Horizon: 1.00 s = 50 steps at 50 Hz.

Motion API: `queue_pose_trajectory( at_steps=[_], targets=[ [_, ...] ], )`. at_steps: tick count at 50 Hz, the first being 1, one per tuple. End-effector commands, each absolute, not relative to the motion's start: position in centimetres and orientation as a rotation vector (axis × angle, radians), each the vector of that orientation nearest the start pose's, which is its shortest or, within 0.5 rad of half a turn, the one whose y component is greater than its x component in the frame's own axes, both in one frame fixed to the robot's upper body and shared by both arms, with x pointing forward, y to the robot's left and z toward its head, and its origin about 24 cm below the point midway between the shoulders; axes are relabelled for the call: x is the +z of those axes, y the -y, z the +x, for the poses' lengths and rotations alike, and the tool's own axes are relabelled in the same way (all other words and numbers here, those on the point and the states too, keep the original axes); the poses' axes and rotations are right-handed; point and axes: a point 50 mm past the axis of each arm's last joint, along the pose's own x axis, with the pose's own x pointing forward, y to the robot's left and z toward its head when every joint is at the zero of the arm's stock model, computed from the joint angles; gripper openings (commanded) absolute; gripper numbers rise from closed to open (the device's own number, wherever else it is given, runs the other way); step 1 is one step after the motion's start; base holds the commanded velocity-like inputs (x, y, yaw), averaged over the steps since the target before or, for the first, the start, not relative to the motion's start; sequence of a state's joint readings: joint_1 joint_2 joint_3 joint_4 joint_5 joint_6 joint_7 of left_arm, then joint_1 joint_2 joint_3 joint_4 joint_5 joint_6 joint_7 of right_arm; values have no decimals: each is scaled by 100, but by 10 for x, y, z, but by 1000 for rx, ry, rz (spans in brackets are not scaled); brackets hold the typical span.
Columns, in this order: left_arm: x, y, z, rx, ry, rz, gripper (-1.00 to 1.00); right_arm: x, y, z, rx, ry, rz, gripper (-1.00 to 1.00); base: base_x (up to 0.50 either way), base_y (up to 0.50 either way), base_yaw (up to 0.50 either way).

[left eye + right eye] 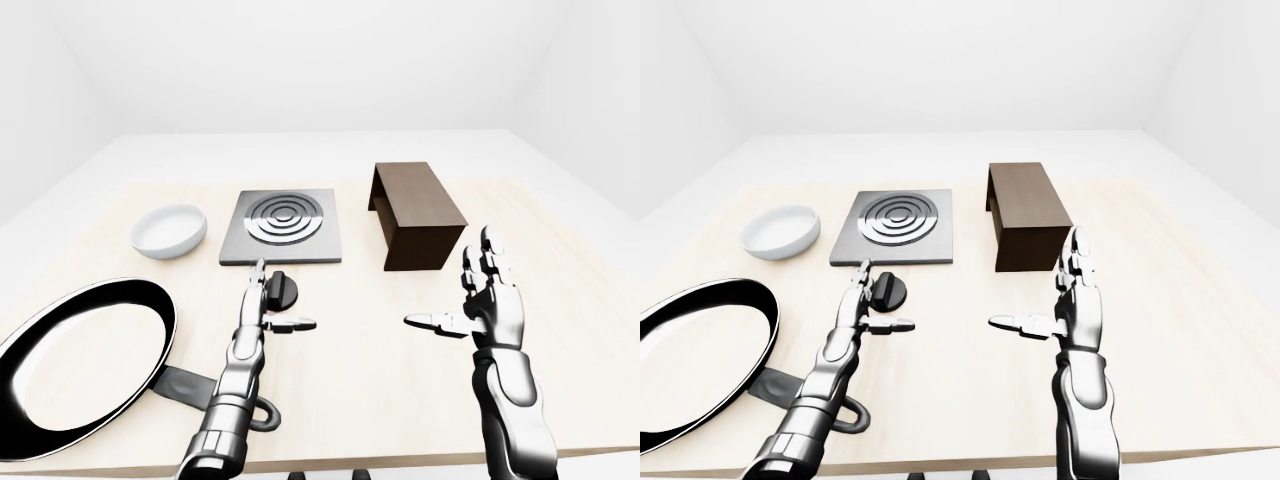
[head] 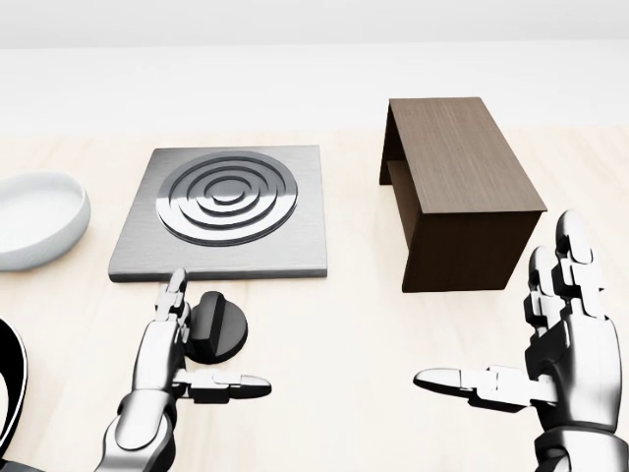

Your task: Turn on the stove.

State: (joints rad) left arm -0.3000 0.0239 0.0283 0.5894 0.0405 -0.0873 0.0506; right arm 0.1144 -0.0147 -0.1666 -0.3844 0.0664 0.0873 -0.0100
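Observation:
A silver stove plate (image 2: 295,246) with concentric rings lies on the pale wooden table (image 2: 324,413). Just below it sits its round black knob (image 2: 218,328). My left hand (image 2: 197,344) stands open right against the knob's left side, fingers (image 2: 169,313) pointing up the view and thumb stretched out below the knob. None of its fingers close round the knob. My right hand (image 2: 511,339) hovers open at the lower right of the head view, thumb pointing left, well away from the knob.
A dark wooden box-shaped stand (image 2: 457,192) sits right of the stove. A white bowl (image 2: 34,218) rests at the left. A large black frying pan (image 1: 85,365) lies at the lower left, its handle (image 1: 205,392) under my left forearm.

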Motion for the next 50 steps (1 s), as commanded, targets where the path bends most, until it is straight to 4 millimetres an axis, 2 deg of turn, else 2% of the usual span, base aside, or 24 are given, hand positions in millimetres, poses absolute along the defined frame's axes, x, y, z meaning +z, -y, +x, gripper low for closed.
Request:
queue_pose_trajectory(
  at_steps=[1, 13, 23, 30, 50],
  targets=[
    [-11, -144, 298, 2, -234, 81, 100, 98, 198, 223, -189, 197, 12, 100, 0, 0, 0],
    [-18, -144, 296, -2, -264, 86, 100, 96, 196, 224, -187, 187, 12, 100, 0, 0, 0],
    [-25, -134, 282, -37, -274, 90, 100, 95, 197, 224, -187, 185, 13, 100, 0, 0, 0],
    [-16, -123, 272, -81, -216, 81, 100, 94, 197, 223, -189, 185, 14, 100, 0, 0, 0],
    [-10, -114, 261, -119, -178, 75, 100, 94, 197, 225, -189, 182, 15, 100, 0, 0, 0]
  ],
)
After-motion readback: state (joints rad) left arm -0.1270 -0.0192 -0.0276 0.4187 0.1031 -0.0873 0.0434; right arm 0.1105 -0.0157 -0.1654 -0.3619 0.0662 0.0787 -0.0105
